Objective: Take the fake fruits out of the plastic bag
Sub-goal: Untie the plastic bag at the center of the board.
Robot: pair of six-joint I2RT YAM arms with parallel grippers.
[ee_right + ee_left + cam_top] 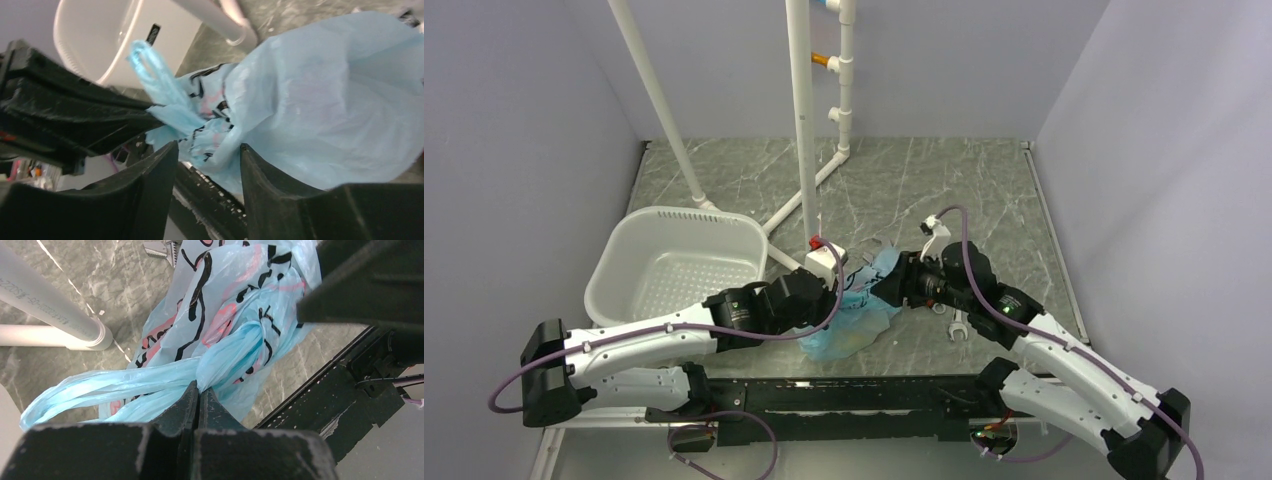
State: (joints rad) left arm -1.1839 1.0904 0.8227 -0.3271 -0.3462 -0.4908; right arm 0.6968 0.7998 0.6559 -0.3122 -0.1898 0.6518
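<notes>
The light-blue plastic bag (856,322) with pink-and-black print lies crumpled at the table's near edge, between my two grippers. My left gripper (844,288) is shut on the bag's twisted handles (150,385); its fingertips (194,392) pinch the plastic. My right gripper (886,288) is open, and a fold of the bag (215,135) hangs between its fingers (152,175). The right-hand finger touches the plastic. The bag also fills the right wrist view (325,100). The fake fruits are hidden; none shows in any view.
A white perforated basket (624,262) stands to the left of the bag. A white pipe frame (803,120) rises just behind it, with a pipe along the table (45,302). A wrench (959,325) lies right of the bag. The table's black front edge (320,390) is close below.
</notes>
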